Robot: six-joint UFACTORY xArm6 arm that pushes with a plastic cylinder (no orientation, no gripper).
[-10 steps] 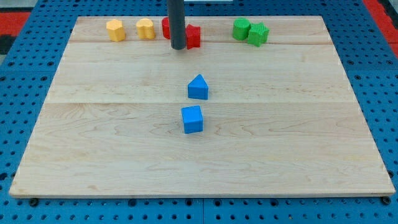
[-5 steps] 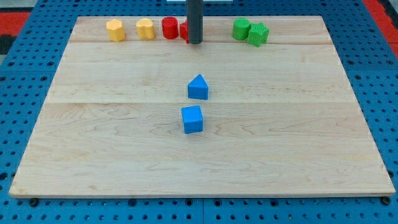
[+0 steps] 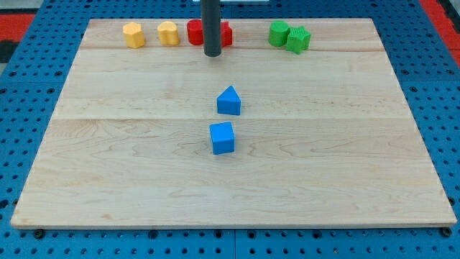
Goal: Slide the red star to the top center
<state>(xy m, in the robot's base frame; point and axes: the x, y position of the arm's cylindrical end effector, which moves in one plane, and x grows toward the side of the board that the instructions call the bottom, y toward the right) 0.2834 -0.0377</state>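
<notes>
The red star (image 3: 225,33) sits near the board's top edge at the centre, partly hidden behind my rod. A red cylinder (image 3: 195,32) stands just to its left, close to or touching it. My tip (image 3: 212,54) rests on the board just below the two red blocks, in front of the gap between them.
Two yellow blocks (image 3: 133,34) (image 3: 167,33) stand at the top left. Two green blocks (image 3: 279,33) (image 3: 298,39) stand at the top right. A blue triangular block (image 3: 228,101) and a blue cube (image 3: 222,137) lie mid-board. The wooden board (image 3: 108,158) lies on a blue pegboard.
My rod swung right against the red star, then back left. The red star moved up toward the top edge, beside the red cylinder.
</notes>
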